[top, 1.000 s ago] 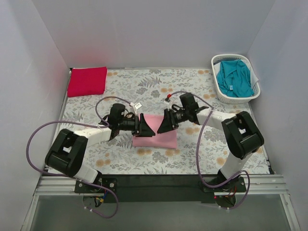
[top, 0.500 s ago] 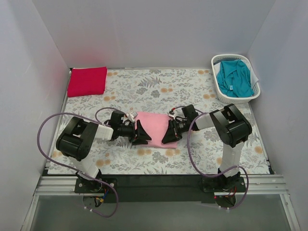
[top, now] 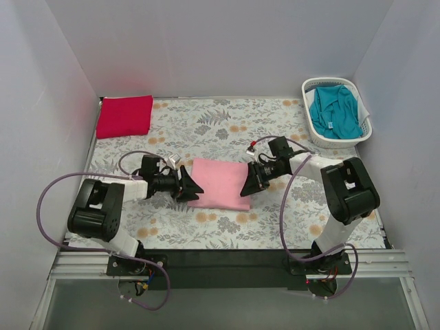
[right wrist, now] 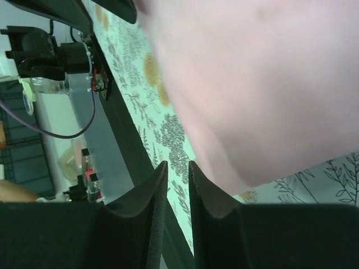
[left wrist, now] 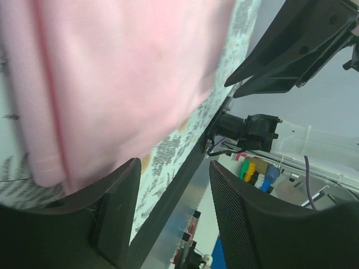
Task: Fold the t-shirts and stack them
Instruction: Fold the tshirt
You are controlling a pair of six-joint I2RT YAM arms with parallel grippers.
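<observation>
A light pink t-shirt (top: 220, 183) lies folded flat in a rectangle in the middle of the floral cloth. My left gripper (top: 192, 187) lies low at its left edge, jaws open and empty; in the left wrist view (left wrist: 175, 166) the pink t-shirt (left wrist: 112, 73) fills the space just beyond the fingers. My right gripper (top: 246, 187) sits at the shirt's right edge, jaws narrowly open with nothing between them (right wrist: 178, 168), beside the pink t-shirt (right wrist: 269, 84). A red t-shirt (top: 124, 115) lies folded at the back left. A teal t-shirt (top: 333, 110) lies crumpled in the basket.
The white slatted basket (top: 330, 80) stands at the back right corner. The grey-and-orange floral cloth (top: 206, 124) covers the table between white walls. A dark rail (top: 220, 258) with both arm bases runs along the near edge.
Both grippers came down from above the middle of the pink shirt and drew apart to its left and right edges. The shirt still lies flat. The right jaws have narrowed.
</observation>
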